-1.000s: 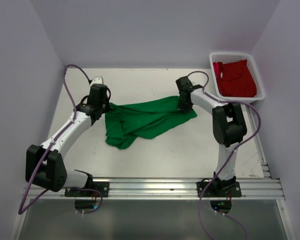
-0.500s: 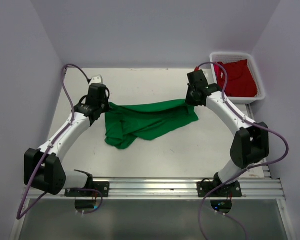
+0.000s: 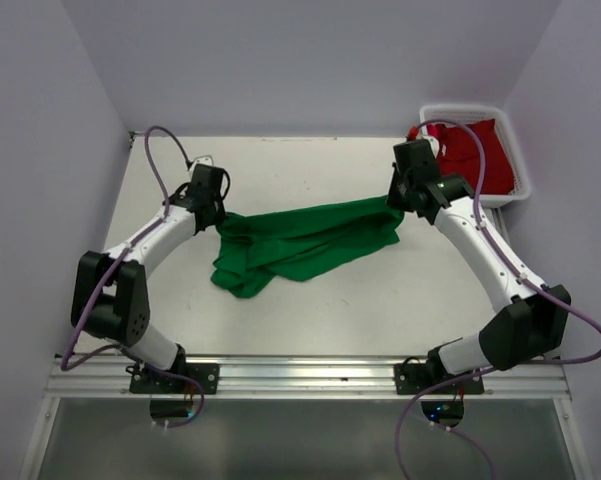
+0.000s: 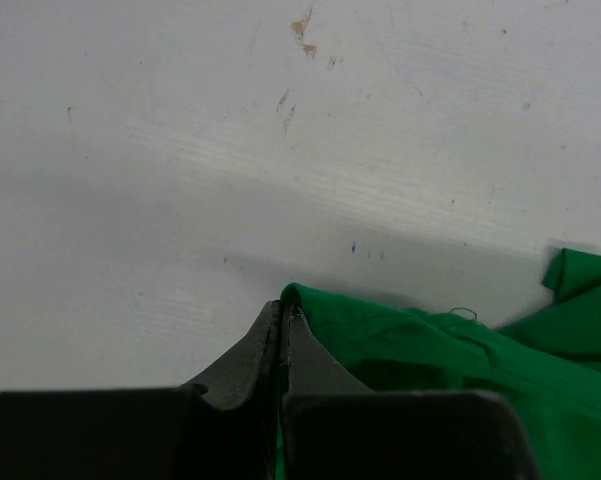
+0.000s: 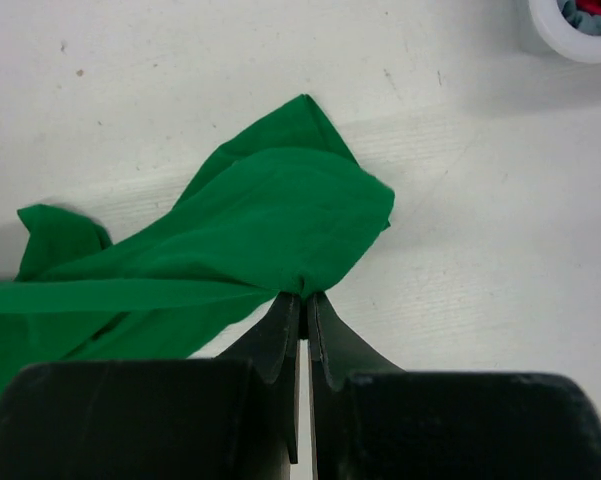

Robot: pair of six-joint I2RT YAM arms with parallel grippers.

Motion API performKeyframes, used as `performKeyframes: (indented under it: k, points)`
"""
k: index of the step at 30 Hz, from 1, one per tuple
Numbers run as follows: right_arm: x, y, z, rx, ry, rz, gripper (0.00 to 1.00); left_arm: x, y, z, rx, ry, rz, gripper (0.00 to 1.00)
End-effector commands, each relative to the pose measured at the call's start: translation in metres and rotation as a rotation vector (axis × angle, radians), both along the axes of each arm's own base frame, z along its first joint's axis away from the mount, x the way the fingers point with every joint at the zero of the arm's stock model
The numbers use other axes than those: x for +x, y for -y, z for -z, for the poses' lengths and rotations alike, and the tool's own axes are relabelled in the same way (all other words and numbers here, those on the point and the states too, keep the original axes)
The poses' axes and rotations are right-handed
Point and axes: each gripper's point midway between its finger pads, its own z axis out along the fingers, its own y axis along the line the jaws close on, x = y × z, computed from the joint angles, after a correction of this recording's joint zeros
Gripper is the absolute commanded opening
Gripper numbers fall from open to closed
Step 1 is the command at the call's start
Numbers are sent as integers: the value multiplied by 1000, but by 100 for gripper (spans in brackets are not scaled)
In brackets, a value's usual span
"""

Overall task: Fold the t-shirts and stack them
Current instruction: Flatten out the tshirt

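Jaws farther apart, green t-shirt (image 3: 300, 240) tauter

Each arm folds at an elbow low and out to its own side, then runs forward and inward. The left arm (image 3: 145, 245) ends with its wrist tipped down. The right arm (image 3: 480, 245) reaches farther, its forearm long and slanted. The left gripper (image 4: 282, 312) is pinched closed on one end of the green t-shirt (image 3: 300, 240) — the right gripper (image 5: 302, 300) is clamped just as tightly on the opposite end.
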Motion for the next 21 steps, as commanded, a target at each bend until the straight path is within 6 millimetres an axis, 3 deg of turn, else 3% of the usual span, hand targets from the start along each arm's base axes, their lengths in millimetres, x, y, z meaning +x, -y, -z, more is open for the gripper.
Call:
performKeyframes:
  k: [1,4,5,6,10,12,13,14,17,19,21]
  points:
    - [4,6,8,-46,-23,12,0,48,3,-11,-33,106,-44,0]
    - [5,4,12,-43,-34,5,0,85,8,-7,-12,102,-27,0]
    - [6,3,14,-40,-37,2,0,102,12,-20,-13,134,-20,0]
    - [6,2,15,-35,-39,-1,0,111,13,-6,1,109,-14,0]
    - [5,1,21,-33,-51,-6,0,149,20,-23,20,221,30,0]
    - [5,1,25,-35,-60,-8,0,156,20,-21,28,234,39,16]
    - [4,0,25,-36,-61,-11,0,160,19,-23,32,241,37,44]
    - [5,1,28,-38,-65,-9,0,161,17,-17,42,229,34,62]
    - [5,-1,32,-40,-75,-16,0,154,11,-11,59,200,12,100]
    - [6,-2,35,-38,-81,-21,0,141,9,-2,57,169,3,100]
    - [6,-3,41,-39,-97,-23,0,130,18,-12,3,181,43,100]
